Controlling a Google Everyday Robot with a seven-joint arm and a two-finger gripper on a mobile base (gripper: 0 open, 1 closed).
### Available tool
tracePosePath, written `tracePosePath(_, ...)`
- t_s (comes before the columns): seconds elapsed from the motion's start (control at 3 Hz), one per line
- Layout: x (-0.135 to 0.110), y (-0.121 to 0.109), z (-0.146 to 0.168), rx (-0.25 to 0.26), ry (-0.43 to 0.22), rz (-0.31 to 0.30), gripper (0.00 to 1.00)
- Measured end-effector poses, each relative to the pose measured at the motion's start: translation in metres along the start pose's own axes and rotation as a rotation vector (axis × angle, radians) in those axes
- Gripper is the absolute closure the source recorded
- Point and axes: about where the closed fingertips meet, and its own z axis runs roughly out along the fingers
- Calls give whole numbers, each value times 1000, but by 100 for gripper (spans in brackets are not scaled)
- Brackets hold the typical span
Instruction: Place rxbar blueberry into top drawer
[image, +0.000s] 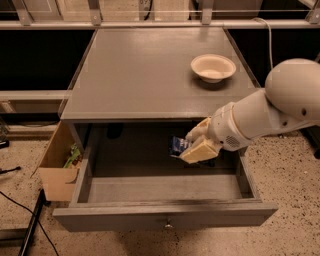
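Navy-blue wrapper is the thing to watch here: the rxbar blueberry (178, 146) is pinched in the hand (193, 143), with one end of the bar sticking out to the left of the tan fingers (201, 149). So the hand is clamped on the bar, not released. It hangs inside the open top drawer (165, 216), below the front edge of the counter (145, 75) and over the right-hand back part of the drawer floor. I can't tell if the bar is touching the floor yet or still above it.

How it'll handle, my guess: it's a light, flat snack bar, a bit bendy, in a slick foil-type wrapper. Nothing fragile about it, so a short drop is no big deal. The slippery wrapper is the only real worry, since a grip on the very end could let it swivel or slide. Best hold is across the flat faces near the middle, which is roughly what's going on, maybe slightly toward one end.

I'd call the task nearly done; what's left is letting go and backing the arm (260, 117) out without bumping the drawer wall.

The cream bowl (213, 67) sits well apart on the counter, and the cardboard box (56, 172) is just beside the drawer's left side.
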Motion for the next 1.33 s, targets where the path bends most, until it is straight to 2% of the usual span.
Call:
tracePosePath(0.33,14,-2,36,23,-55,-57,100)
tracePosePath(0.67,14,-2,36,23,-55,-57,100)
tracePosePath(1.0,20,3,50,4,-54,-95,100)
tracePosePath(1.33,30,7,85,-22,-68,-145,100)
